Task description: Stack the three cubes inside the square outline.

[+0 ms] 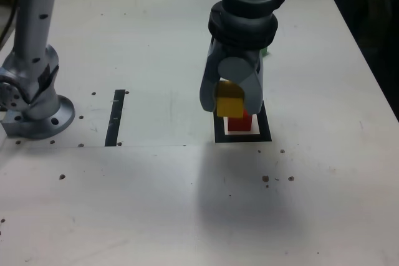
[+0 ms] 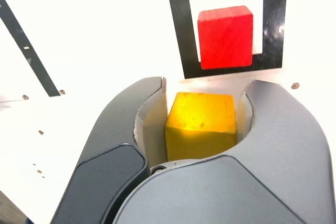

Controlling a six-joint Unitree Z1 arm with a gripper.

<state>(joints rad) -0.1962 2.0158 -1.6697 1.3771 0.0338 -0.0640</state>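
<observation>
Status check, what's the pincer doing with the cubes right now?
Pincer shut on yellow cube, off the table. Red cube sits inside square outline. Green cube mostly hidden behind the arm. Nothing blocking the red cube's top.

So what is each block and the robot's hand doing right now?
hand: shut on the yellow cube, held above the table.
yellow cube: gripped, lifted, not yet stacked.
red cube: resting inside the square outline, nothing on top.
green cube: mostly hidden behind the arm.
</observation>
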